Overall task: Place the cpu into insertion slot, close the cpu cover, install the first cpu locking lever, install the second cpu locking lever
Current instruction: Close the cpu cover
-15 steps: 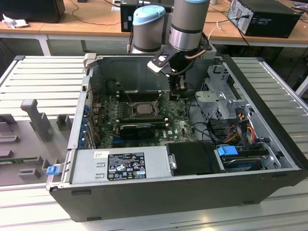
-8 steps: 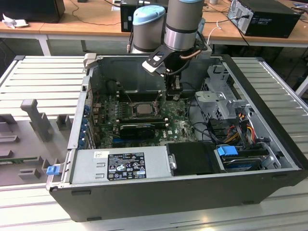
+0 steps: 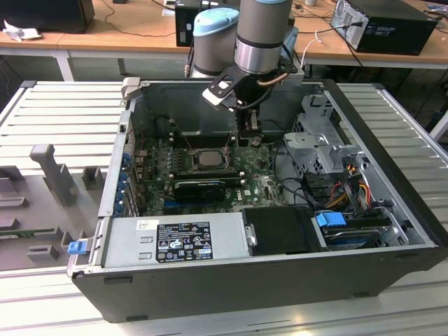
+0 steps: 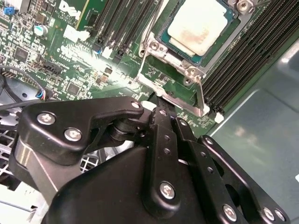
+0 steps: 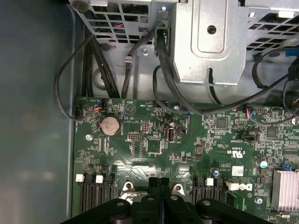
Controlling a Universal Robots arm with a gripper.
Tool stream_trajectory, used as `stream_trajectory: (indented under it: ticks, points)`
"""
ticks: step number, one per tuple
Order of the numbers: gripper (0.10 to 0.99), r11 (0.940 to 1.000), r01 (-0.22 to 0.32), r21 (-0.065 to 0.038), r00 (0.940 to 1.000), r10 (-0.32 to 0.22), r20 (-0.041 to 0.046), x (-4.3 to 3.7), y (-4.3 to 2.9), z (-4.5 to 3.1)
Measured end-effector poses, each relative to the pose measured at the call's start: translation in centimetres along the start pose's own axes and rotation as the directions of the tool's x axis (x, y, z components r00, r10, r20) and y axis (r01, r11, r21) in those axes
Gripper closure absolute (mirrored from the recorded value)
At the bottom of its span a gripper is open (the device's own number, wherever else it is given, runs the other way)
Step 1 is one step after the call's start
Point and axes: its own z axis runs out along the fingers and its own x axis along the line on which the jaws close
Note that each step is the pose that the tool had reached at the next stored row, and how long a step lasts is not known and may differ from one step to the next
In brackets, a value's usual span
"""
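Cpu (image 4: pixel 198 25), probably light, stiff and fragile, best gripped by its edges, lies in the insertion slot (image 4: pixel 175 56), the hand (image 5: pixel 159 181) closed tight at the exterior view's right.

A black label (image 3: pixel 183 241) with rows of white print and approval marks lies on the power supply (image 3: pixel 227 238), a small white sticker (image 3: pixel 145 225) just beside it toward the exterior view's left (both too fine to read). In the first wrist view the green motherboard (image 5: pixel 187 154) carries a white logo (image 5: pixel 240 186), a white sticker (image 5: pixel 237 170) near it, a printed triangle sign (image 5: pixel 130 108) and tiny white component lettering, none of it legible.
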Motion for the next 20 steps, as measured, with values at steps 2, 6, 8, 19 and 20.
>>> stream_trajectory:
  ticks: [2,6,8,19,20]
  points:
    - [0.980,1.0000,0.000,0.000,1.0000,0.000,0.0000,0.00,-0.14,0.00]
    - [0.980,1.0000,0.000,0.000,1.0000,0.000,0.0001,0.01,-0.39,0.00]
    - [0.980,1.0000,0.000,0.000,1.0000,0.000,0.0000,0.02,-0.48,0.00]
    - [0.980,1.0000,0.000,0.000,1.0000,0.000,0.0001,0.08,-2.14,0.02]
    - [0.980,1.0000,0.000,0.000,1.0000,0.000,0.0000,0.09,-2.35,0.03]
